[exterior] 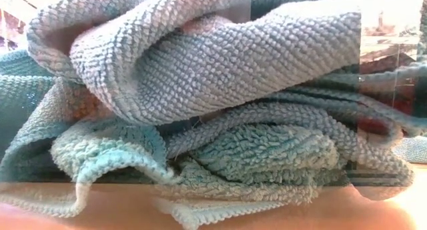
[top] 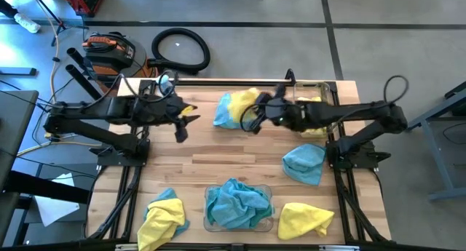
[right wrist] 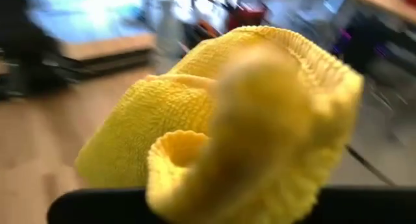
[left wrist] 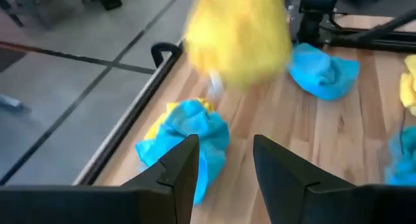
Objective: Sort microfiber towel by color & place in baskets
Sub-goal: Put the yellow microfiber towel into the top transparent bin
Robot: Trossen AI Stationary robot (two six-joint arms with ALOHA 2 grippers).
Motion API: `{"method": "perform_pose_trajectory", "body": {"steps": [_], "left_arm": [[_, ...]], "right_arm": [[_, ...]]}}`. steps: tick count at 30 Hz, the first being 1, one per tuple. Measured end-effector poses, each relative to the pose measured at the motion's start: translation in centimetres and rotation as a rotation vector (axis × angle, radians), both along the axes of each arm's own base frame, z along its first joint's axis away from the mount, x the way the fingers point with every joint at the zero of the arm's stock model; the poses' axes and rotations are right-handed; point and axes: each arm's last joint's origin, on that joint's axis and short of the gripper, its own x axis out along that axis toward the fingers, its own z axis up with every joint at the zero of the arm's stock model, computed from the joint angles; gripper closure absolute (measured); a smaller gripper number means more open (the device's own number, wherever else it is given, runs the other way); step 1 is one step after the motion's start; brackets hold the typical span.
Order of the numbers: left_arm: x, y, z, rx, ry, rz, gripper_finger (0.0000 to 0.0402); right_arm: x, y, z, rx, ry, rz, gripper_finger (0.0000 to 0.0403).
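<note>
My right gripper [top: 256, 118] is at the far middle of the table, shut on a yellow towel [left wrist: 237, 36] that hangs in the air above a teal-blue and yellow heap [top: 231, 111]. In the right wrist view this yellow towel [right wrist: 227, 120] fills the picture and hides the fingers. My left gripper [top: 182, 127] is open and empty to the left of the heap, its fingers [left wrist: 224, 165] pointing at the blue cloth [left wrist: 185, 130]. One clear basket [top: 210, 223] at the near edge holds blue towels [exterior: 220, 90]. The other basket [top: 320, 85] at the far right holds yellow ones. My right gripper holds the yellow towel [right wrist: 195, 152] bunched in several folds, lifted clear of the table and hanging below the fingers. The cloth itself hides the place of contact, so which part the fingers have cannot be told.
Loose cloths lie on the wooden table: a blue one [top: 304, 162] right of centre, a yellow one [top: 304, 219] at the near right, and a yellow and blue pair [top: 164, 214] at the near left. Bare wood lies in the middle [top: 226, 160].
</note>
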Motion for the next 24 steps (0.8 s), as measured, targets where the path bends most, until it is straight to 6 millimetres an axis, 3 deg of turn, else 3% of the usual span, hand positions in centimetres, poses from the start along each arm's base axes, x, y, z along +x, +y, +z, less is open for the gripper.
{"method": "perform_pose_trajectory", "body": {"steps": [6, 13, 19, 24], "left_arm": [[-3.3, 0.0, -4.0, -0.013, -0.101, -0.028, 0.0273], [-4.9, -0.3, -8.7, -0.006, -0.317, -0.187, 0.0275], [-5.6, -0.3, -12.0, 0.001, -0.363, -0.206, 0.0275], [-5.8, -0.3, -13.1, -0.004, -0.361, -0.192, 0.0275]], "right_arm": [[-5.7, -2.0, 1.4, 0.126, 0.112, -0.243, 0.0398], [-11.8, -3.9, 1.5, 0.312, 0.194, -0.526, 0.0394], [-13.6, -5.5, -0.4, 0.418, 0.320, -0.675, 0.0394], [-14.3, -7.1, -3.0, 0.528, 0.405, -0.741, 0.0395]]}}
